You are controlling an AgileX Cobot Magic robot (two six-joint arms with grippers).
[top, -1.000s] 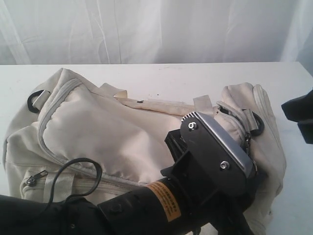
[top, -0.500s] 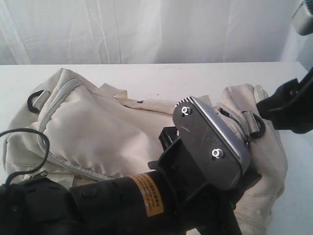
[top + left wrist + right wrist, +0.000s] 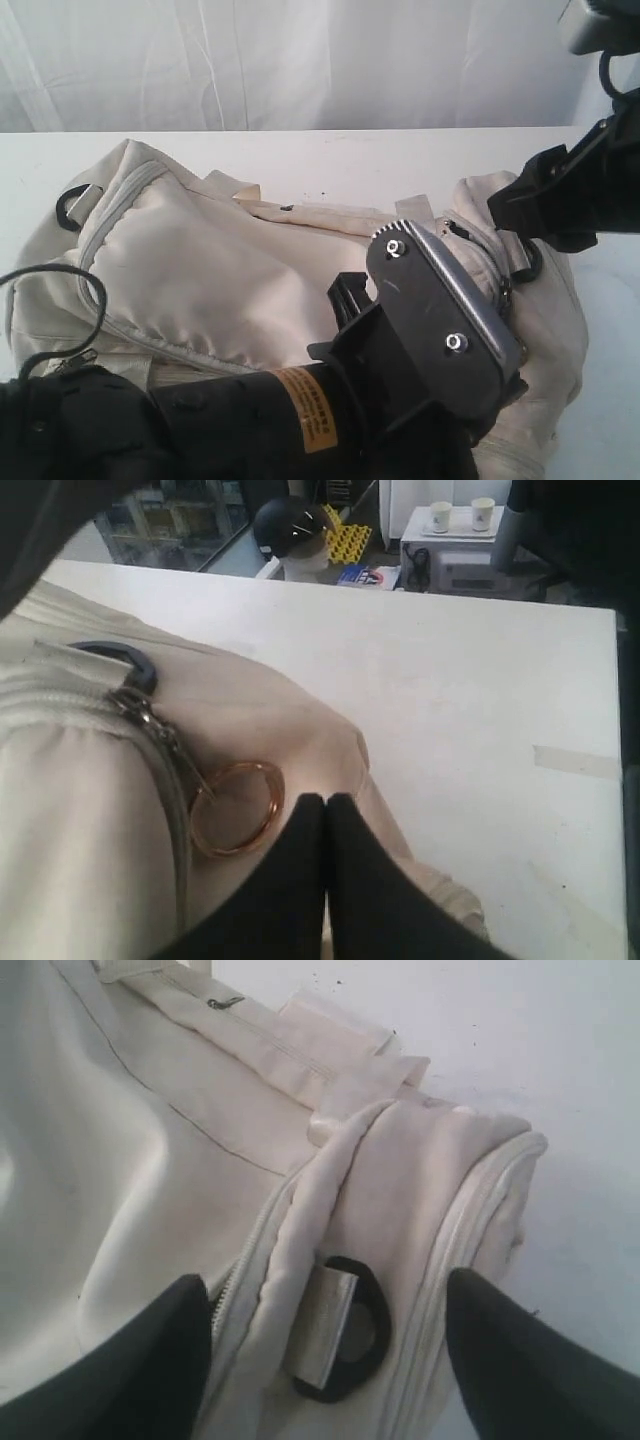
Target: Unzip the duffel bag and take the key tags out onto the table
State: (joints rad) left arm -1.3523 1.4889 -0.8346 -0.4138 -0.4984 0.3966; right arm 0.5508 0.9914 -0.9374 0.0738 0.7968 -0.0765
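Duffel bag (image 3: 250, 270) zipped, key tags unseen. Left end effector (image 3: 326, 802) clenched (beside pull ring (image 3: 237, 808)); right end effector (image 3: 325, 1295) released.

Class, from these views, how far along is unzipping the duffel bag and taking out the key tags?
Done: nothing visible; the zipper on the duffel bag looks closed. In hand: the left jaws are shut beside the gold ring pull, grip unclear; the right jaws stand open astride the bag's end by the black D-ring. Left: unzip, then put the key tags, not in view, on the table.
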